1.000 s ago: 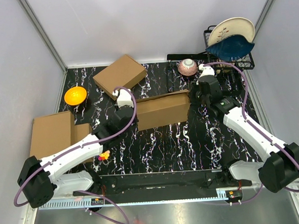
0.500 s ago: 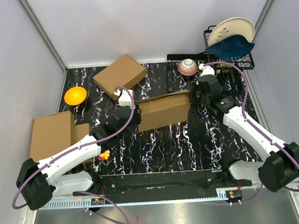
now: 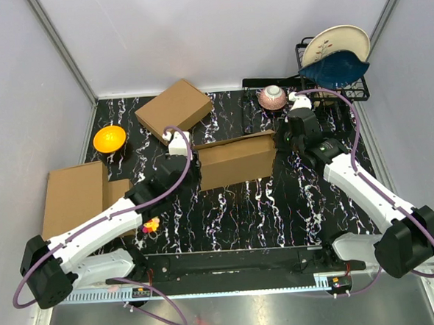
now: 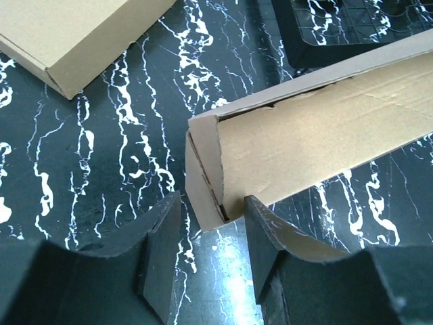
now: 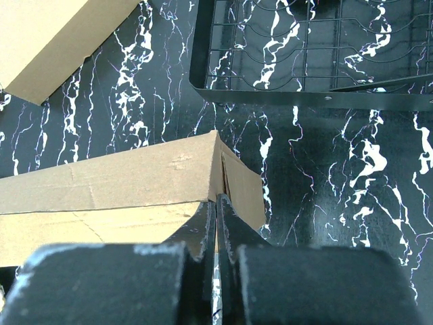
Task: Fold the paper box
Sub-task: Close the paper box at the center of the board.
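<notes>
The paper box (image 3: 235,160) is a long brown cardboard piece standing partly folded at mid-table, also seen in the left wrist view (image 4: 318,128) and the right wrist view (image 5: 115,179). My left gripper (image 3: 190,164) (image 4: 211,223) is open at its left end. That end's corner sits just between the fingertips (image 4: 162,223) without touching them. My right gripper (image 3: 282,138) (image 5: 218,203) is shut, its tips pressed against the folded flap at the box's right end.
A smaller closed brown box (image 3: 173,110) (image 4: 74,34) lies behind the left end. A flat cardboard slab (image 3: 75,197) lies at far left, an orange bowl (image 3: 109,138) behind it. A black dish rack (image 3: 333,78) (image 5: 304,54) with plates and a small bowl (image 3: 273,96) stand back right.
My left gripper's jaws have spread apart and the left arm has shifted slightly left, away from the box's end. The box and the right arm have stayed put.
</notes>
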Robot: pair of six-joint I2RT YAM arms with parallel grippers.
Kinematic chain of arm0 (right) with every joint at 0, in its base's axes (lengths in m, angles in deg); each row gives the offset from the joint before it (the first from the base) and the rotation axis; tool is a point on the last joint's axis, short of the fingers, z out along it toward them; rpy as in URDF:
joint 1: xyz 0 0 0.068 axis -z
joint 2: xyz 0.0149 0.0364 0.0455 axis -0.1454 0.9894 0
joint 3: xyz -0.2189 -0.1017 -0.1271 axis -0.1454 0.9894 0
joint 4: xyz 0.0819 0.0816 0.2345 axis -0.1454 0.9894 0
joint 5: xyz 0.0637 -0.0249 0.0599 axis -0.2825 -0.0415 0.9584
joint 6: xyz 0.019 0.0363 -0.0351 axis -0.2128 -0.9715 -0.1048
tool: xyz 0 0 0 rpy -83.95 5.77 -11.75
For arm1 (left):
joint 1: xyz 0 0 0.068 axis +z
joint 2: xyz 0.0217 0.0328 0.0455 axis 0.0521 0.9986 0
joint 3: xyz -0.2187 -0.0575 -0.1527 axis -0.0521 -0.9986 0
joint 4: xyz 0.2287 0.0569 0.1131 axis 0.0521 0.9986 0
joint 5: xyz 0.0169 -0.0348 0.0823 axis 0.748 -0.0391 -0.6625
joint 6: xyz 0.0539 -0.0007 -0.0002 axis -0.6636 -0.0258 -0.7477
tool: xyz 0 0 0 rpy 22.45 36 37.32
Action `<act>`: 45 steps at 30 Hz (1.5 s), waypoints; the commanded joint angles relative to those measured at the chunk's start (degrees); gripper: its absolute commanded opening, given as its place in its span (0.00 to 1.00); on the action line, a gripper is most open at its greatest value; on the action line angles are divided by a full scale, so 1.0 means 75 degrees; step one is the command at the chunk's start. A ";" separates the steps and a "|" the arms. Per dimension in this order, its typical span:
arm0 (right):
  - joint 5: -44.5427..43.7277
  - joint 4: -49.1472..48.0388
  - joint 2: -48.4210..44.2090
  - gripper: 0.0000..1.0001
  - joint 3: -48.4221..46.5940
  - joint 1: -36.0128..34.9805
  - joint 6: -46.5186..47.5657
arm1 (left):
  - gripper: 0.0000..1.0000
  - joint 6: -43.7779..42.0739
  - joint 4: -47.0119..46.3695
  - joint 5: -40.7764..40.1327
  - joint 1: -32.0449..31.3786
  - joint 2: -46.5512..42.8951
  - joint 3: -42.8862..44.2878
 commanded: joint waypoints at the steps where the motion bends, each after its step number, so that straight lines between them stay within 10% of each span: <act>1: 0.0004 0.1135 0.0186 0.00 0.0006 -0.0034 -0.0104 | 0.46 -0.0009 0.0153 -0.0587 0.0072 -0.0260 0.0361; 25: 0.0109 0.1146 0.0221 0.00 -0.0064 -0.0034 -0.0163 | 0.42 -0.0267 -0.0257 0.0069 0.0565 0.0419 0.1135; 45: 0.0132 0.1182 0.0198 0.00 -0.0052 -0.0034 -0.0151 | 0.17 -0.0337 -0.0585 0.0350 0.0799 0.0806 0.1299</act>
